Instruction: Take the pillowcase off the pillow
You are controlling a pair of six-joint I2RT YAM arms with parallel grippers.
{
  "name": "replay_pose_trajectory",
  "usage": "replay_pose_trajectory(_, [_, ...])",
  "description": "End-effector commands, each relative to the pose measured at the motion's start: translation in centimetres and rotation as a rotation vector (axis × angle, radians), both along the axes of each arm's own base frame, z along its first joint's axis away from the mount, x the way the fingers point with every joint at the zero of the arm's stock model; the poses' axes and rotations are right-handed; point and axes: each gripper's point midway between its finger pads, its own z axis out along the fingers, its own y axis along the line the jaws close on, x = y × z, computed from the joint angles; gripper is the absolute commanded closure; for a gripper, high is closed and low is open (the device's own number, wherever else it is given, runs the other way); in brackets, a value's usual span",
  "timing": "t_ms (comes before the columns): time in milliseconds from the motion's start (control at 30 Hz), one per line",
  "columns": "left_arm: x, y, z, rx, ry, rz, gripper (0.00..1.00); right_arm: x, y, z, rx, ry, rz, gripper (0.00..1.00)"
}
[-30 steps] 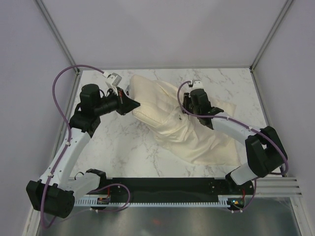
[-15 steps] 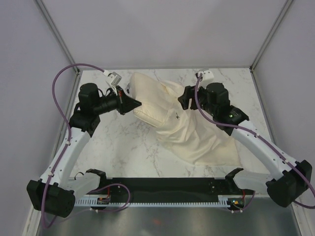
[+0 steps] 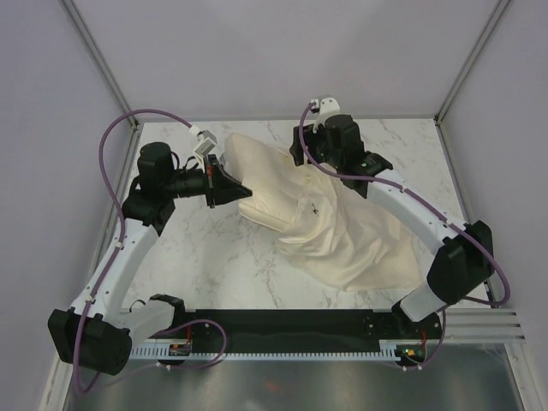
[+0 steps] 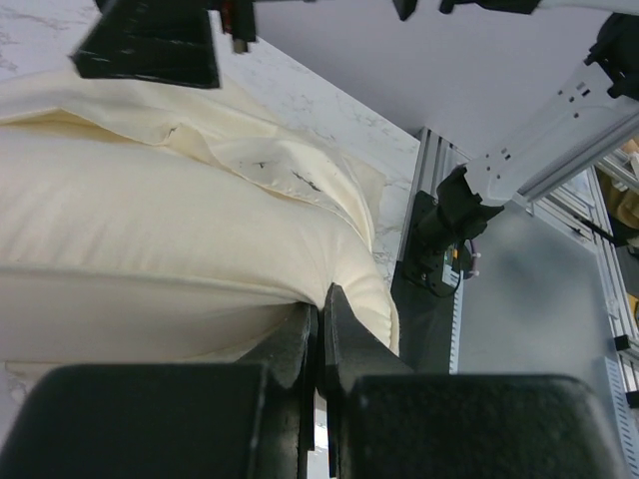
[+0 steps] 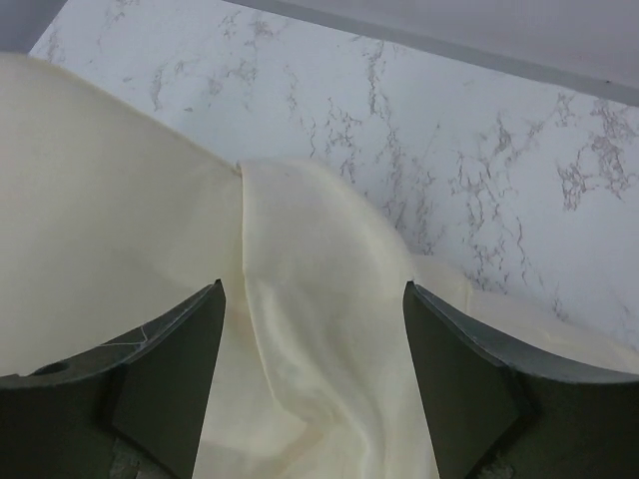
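Observation:
The pillow is held up over the marble table, its left end bare. The pillowcase, limp with a small dark mark, covers its right part and trails to the near right. My left gripper is shut on the pillow's near-left edge. The left wrist view shows its jaws pinching the padded pillow, with the pillowcase beyond. My right gripper is open and hovers over the pillowcase's far rim. In the right wrist view its gripper straddles a fold of pillowcase beside the bare pillow, touching nothing.
The marble table is walled by pale panels at the back and sides. A black rail with the arm bases runs along the near edge. Purple cables loop from both arms.
My right arm has lifted off the middle of the pillowcase and swung to the far side, over the case's rim. My left gripper stays shut on the pillow, shifted slightly.

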Motion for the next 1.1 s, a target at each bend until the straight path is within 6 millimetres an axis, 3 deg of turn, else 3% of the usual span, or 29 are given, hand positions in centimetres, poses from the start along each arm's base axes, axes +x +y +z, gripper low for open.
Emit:
replay_pose_trajectory(0, [-1.7,-0.3,4.4,-0.046,-0.201,-0.124,0.98,3.8,1.3,5.1,0.061,-0.139,0.010,0.20])
replay_pose_trajectory(33, [-1.7,-0.3,4.3,-0.045,-0.199,-0.126,0.98,4.7,2.3,3.1,0.056,-0.097,0.037,0.19])
replay_pose_trajectory(100, [-1.8,-0.3,4.4,-0.046,-0.199,-0.127,0.98,5.6,3.3,2.0,0.066,-0.064,0.070,0.19])
replay_pose_trajectory(133, [-1.7,-0.3,4.3,-0.045,-0.199,-0.124,0.98,5.6,4.6,-0.4,0.069,-0.008,0.124,0.18])
replay_pose_trajectory(167, [-1.7,-0.3,4.3,-0.045,-0.201,-0.124,0.98,5.6,5.1,-1.6,0.071,0.024,0.150,0.18])
replay_pose_trajectory(267, [-1.5,-0.2,4.2,-0.041,-0.198,-0.114,0.98,3.7,7.1,-6.5,0.106,0.175,0.261,0.18])
replay_pose_trajectory(333, [-1.5,-0.2,4.2,-0.041,-0.199,-0.114,0.98,2.5,7.3,-9.9,0.102,0.261,0.287,0.23])
replay_pose_trajectory(367, [-1.5,-0.2,4.1,-0.040,-0.196,-0.116,0.98,1.9,7.4,-10.8,0.103,0.288,0.297,0.28])
replay_pose_trajectory(400, [-1.5,-0.3,4.2,-0.041,-0.195,-0.119,0.98,1.2,7.1,-12.2,0.096,0.322,0.301,0.48])
replay_pose_trajectory(433, [-1.5,-0.3,4.1,-0.041,-0.195,-0.120,0.98,0.9,7.1,-12.8,0.094,0.337,0.305,0.58])
replay_pose_trajectory(467, [-1.5,-0.3,4.1,-0.042,-0.195,-0.122,0.98,0.5,7.0,-13.3,0.092,0.352,0.308,0.67])
replay_pose_trajectory(500, [-1.6,-0.3,4.1,-0.042,-0.195,-0.123,0.98,0.5,6.8,-13.6,0.087,0.355,0.300,0.87])
replay_pose_trajectory(567, [-1.5,-0.2,4.2,-0.041,-0.199,-0.114,0.98,0.8,6.2,-13.4,0.074,0.344,0.274,1.00])
replay_pose_trajectory(700, [-1.1,-0.1,4.2,-0.030,-0.215,-0.078,0.98,2.3,4.0,-12.7,0.053,0.320,0.183,1.00])
replay_pose_trajectory(900, [-0.1,0.3,4.0,-0.009,-0.219,-0.013,0.98,4.2,-2.2,-11.6,0.038,0.287,0.007,1.00])
replay_pose_trajectory(1067, [0.0,0.4,4.1,-0.001,-0.234,0.010,0.98,4.9,-8.3,-12.6,0.018,0.304,-0.127,1.00])
